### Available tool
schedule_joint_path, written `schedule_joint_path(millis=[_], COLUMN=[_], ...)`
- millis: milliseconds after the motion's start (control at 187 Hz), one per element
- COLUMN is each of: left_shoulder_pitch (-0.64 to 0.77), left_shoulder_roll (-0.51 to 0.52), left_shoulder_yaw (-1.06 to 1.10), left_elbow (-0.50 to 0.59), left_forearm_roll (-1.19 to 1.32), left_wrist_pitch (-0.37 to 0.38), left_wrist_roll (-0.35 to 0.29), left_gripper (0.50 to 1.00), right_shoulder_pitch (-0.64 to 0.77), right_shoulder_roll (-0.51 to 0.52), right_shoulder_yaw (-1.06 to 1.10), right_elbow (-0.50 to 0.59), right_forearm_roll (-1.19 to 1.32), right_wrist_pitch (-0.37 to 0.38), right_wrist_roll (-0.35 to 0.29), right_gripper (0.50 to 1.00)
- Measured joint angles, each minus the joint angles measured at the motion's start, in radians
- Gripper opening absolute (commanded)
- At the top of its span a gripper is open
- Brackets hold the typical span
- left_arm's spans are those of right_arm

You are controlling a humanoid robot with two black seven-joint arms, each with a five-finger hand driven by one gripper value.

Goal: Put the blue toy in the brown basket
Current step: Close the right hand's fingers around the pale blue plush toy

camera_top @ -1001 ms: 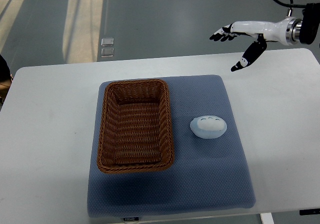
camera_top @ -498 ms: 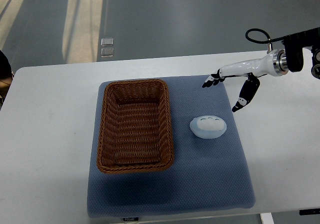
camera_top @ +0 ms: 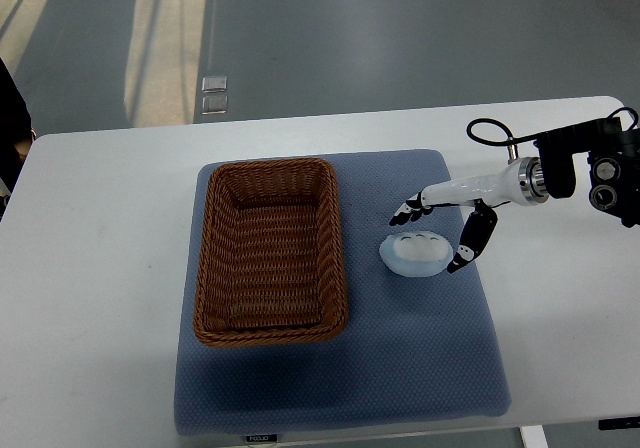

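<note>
- My right hand (camera_top: 440,230) hangs over the pale blue oval toy (camera_top: 416,254), fingers (camera_top: 405,214) spread and thumb down its right end, gripping nothing.
- The toy lies on the blue-grey mat (camera_top: 340,388) on the white counter (camera_top: 100,268), long axis left-right, just right of the brown woven wicker basket (camera_top: 270,251).
- I cannot tell whether my thumb touches it.
- My left hand is out of view.

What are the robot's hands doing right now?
Right hand: open, fingers spread around the blue toy, not gripping it.
Left hand: not in view.
</note>
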Motion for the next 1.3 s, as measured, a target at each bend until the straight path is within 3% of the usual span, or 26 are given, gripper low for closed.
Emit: schedule_joint_path(millis=[337, 525, 605, 819, 985, 1087, 1301], left_shoulder_pitch=[0.0, 0.0, 0.0, 0.0, 0.0, 0.0, 0.0], left_shoulder_roll=[0.0, 0.0, 0.0, 0.0, 0.0, 0.0, 0.0], left_shoulder_yaw=[0.0, 0.0, 0.0, 0.0, 0.0, 0.0, 0.0], left_elbow=[0.0, 0.0, 0.0, 0.0, 0.0, 0.0, 0.0], left_forearm_roll=[0.0, 0.0, 0.0, 0.0, 0.0, 0.0, 0.0], left_wrist_pitch=[0.0, 0.0, 0.0, 0.0, 0.0, 0.0, 0.0], left_wrist_roll=[0.0, 0.0, 0.0, 0.0, 0.0, 0.0, 0.0], left_gripper=[1.0, 1.0, 1.0, 1.0, 1.0, 1.0, 1.0], right_shoulder_pitch=[-0.059, -0.082, -0.084, -0.077, -0.062, -0.053, -0.051], right_shoulder_roll=[0.054, 0.092, 0.101, 0.104, 0.103, 0.103, 0.104], right_shoulder_yaw=[0.002, 0.003, 0.003, 0.003, 0.01, 0.011, 0.012], right_elbow=[-0.017, -0.058, -0.078, -0.088, -0.088, -0.087, -0.085], right_forearm_roll=[-0.01, -0.051, -0.058, -0.061, -0.059, -0.058, -0.057], right_wrist_pitch=[-0.049, -0.064, -0.074, -0.077, -0.071, -0.065, -0.051], right_wrist_roll=[-0.008, -0.033, -0.041, -0.043, -0.04, -0.039, -0.037], right_gripper=[0.903, 0.862, 0.799, 0.742, 0.576, 0.505, 0.5])
